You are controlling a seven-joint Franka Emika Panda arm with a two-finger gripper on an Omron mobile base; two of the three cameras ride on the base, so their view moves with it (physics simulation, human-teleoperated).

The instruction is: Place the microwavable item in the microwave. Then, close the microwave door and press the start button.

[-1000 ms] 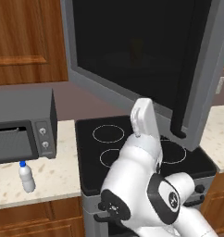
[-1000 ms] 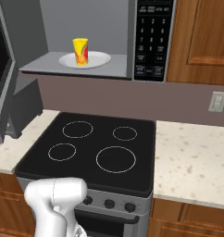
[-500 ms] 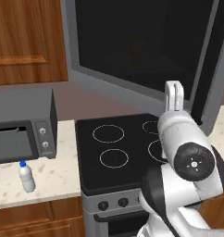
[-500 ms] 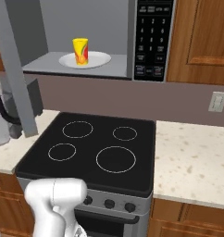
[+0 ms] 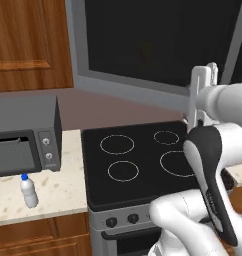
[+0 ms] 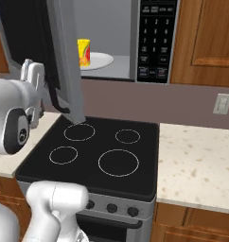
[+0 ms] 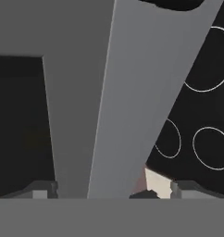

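Note:
The microwavable item (image 6: 83,52), a yellow cup with a red-orange mark, stands on a white plate (image 6: 101,60) inside the microwave (image 6: 117,28). The microwave's black keypad (image 6: 152,41) is at its right. The microwave door (image 6: 68,71), grey-framed with dark glass (image 5: 153,45), hangs about half swung in over the stove. My gripper (image 7: 113,190) is open, and the door's grey frame edge (image 7: 132,102) lies right before its fingertips. In the left base view the white hand (image 5: 202,95) rests against the door's outer face.
A black stovetop (image 6: 107,156) with several ring burners lies below the microwave. A dark grey toaster oven (image 5: 23,145) and a small blue-capped bottle (image 5: 29,191) stand on the left counter. The speckled counter (image 6: 197,165) runs to the right, with a wall outlet (image 6: 223,104) above it.
The door has swung steadily toward the microwave's opening. The arm has swept along with it, rightward in the left base view and into the right base view from the left.

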